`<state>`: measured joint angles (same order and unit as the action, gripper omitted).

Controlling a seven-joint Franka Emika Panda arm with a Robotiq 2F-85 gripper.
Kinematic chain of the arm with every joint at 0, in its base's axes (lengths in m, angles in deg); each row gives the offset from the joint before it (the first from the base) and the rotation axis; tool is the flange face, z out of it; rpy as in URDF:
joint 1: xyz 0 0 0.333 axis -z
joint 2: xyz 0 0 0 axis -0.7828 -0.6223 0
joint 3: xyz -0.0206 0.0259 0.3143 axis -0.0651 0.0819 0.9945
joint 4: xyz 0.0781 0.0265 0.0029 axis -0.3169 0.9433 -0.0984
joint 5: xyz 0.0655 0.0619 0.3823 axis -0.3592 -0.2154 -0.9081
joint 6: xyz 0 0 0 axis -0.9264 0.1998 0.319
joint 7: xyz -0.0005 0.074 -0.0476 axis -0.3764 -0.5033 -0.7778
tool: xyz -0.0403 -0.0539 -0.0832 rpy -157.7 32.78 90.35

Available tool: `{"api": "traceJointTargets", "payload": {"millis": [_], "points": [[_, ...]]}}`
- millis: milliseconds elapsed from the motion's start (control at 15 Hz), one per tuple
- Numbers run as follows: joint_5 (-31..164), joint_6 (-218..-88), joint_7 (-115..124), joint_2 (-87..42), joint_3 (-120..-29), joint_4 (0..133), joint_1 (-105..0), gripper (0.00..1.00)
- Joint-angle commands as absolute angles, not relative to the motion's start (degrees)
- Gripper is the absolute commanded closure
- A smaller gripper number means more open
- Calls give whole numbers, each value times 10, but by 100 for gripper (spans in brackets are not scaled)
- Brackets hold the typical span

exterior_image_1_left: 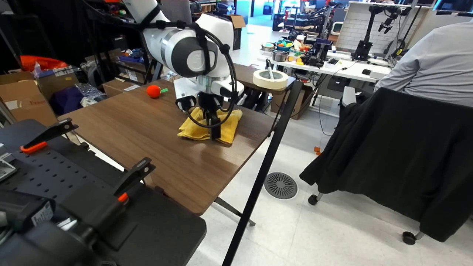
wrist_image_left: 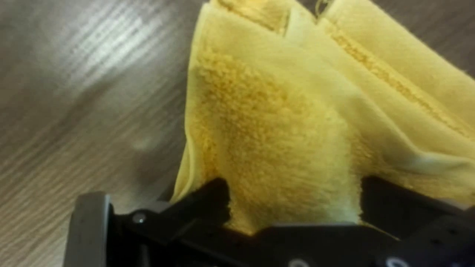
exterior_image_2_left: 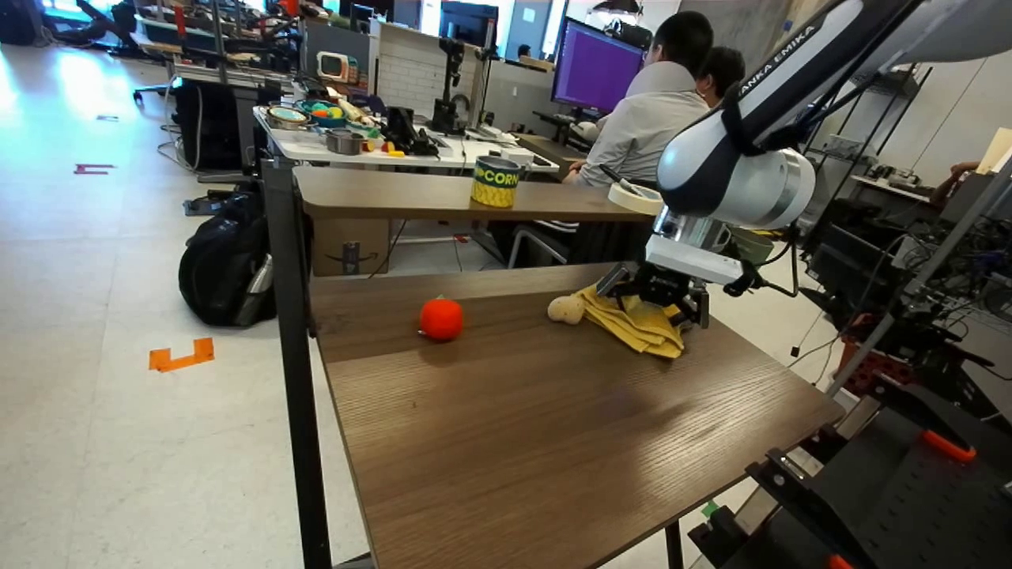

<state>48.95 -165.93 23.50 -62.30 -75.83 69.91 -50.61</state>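
A folded yellow cloth lies on the brown wooden table in both exterior views, with loose layers and a terry side up in the wrist view. My gripper points down over the cloth, its jaws wide apart. Terry cloth fills the gap between the dark fingers, which stand at or just above it; contact is unclear. In an exterior view a pale, lumpy object rests against the cloth's edge. Farther along the table sits a red-orange round object, with a green tag in an exterior view.
A raised shelf behind the table bears a corn can and a masking tape roll with a pen-like item in it. Black clamps and a dark perforated board adjoin one table edge. A black post stands at another.
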Motion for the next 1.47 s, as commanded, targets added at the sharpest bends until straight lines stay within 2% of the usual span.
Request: {"api": "traceJointTargets", "payload": {"millis": [0,267,533,733,800,1400], "points": [[533,-1616,294,-596,-823,766,-563,0],[591,-1532,369,-583,-871,781,-620,0],[636,-1425,376,-585,-859,766,-621,0],[661,-1478,338,-582,-845,771,-616,0],[674,-1542,316,-588,-844,823,-608,0],[697,-1867,287,-544,-837,970,-684,0]]}}
